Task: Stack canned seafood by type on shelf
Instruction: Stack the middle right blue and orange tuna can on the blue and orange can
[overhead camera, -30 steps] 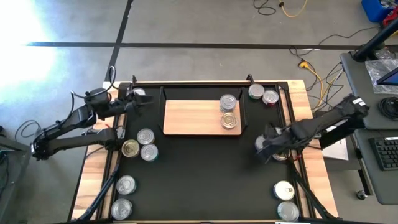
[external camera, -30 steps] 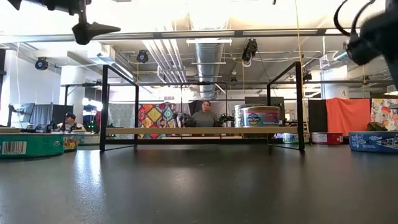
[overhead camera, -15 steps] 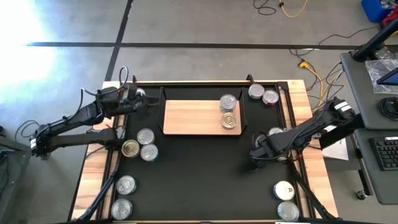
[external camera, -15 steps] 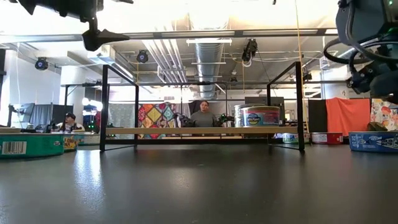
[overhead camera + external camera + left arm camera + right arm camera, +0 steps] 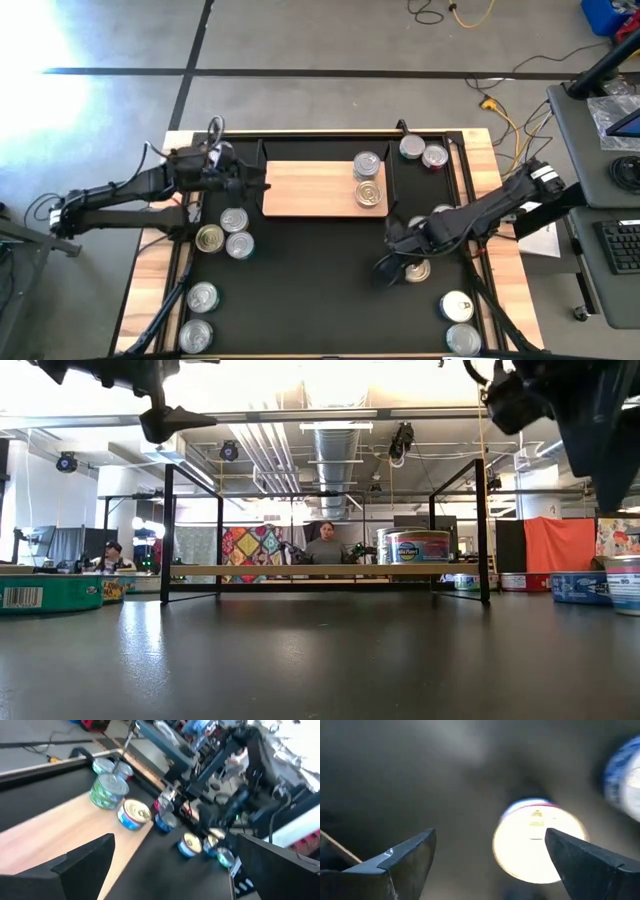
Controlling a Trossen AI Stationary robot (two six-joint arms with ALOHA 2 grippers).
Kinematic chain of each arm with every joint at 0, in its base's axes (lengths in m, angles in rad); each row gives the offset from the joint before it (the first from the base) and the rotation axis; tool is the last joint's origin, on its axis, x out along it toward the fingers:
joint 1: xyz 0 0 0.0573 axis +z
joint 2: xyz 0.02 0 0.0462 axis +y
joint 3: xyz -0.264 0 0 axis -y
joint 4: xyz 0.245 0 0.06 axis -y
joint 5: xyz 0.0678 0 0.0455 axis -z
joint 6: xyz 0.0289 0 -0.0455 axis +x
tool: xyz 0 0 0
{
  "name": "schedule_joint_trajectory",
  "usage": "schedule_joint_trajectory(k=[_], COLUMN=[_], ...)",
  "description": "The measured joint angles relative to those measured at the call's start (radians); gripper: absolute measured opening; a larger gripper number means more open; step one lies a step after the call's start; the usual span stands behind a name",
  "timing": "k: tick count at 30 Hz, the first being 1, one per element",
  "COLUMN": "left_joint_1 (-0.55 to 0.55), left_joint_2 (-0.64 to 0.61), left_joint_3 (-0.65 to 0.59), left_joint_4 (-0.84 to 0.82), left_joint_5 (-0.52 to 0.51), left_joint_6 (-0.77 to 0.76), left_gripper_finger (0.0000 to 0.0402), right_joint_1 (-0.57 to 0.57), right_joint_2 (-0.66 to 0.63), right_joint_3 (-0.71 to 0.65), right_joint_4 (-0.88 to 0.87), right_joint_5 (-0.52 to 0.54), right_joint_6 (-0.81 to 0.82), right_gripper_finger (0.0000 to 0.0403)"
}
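While the right gripper (image 5: 393,258) hangs over the black mat (image 5: 320,290) with its jaws spread wide and nothing between them, a gold-topped can (image 5: 536,839) sits directly beneath it, seen bright and round between the two fingers in the right wrist view. From above, the same can (image 5: 417,268) lies just beside the gripper's tip, in front of the shelf's right end.

Shelf (image 5: 310,190): light-wood board, two cans (image 5: 368,180) already on its right part, one behind the other. Other cans lie scattered: a cluster left of the shelf (image 5: 228,232), a pair at the near-left corner (image 5: 199,315), a pair near-right (image 5: 458,320), two behind the shelf's right end (image 5: 422,152).

Left gripper (image 5: 240,178) hovers at the shelf's left end, fingers wide apart, empty.

Step in hand, as judged: right arm lining up to pick the gold-topped can. To do it well: centre the can between the fingers first, as it sits a little toward one finger now; descend straight; close on the side wall, not the lid rim; lift clear before swinging toward the shelf, keeping off the black frame end (image 5: 392,180).
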Motion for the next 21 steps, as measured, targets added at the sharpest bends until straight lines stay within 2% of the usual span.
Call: schedule_joint_trajectory(k=[5,9,13,18,21], left_joint_1=[-0.11,-0.262,-0.447,-0.654,-0.732], left_joint_2=[0.074,0.157,0.247,0.368,0.429], left_joint_3=[0.0,0.0,0.001,0.042,0.107], left_joint_4=[-0.002,-0.005,-0.005,-0.008,-0.066], left_joint_5=[-0.002,-0.039,-0.187,-0.409,-0.486], left_joint_6=[0.004,-0.004,-0.064,-0.185,-0.238], left_gripper_finger=[0.0398,0.0398,0.0398,0.0398,0.0398], right_joint_1=[0.037,0.075,0.114,0.152,0.155], right_joint_2=[-0.003,-0.003,0.005,0.023,0.037], right_joint_3=[0.011,-0.061,-0.141,-0.202,-0.225], right_joint_4=[-0.247,-0.298,-0.297,-0.292,-0.234], right_joint_5=[0.008,-0.005,-0.015,0.074,0.101], right_joint_6=[-0.065,-0.154,-0.279,-0.431,-0.526], right_gripper_finger=[0.0365,0.0365,0.0365,0.0365,0.0365])
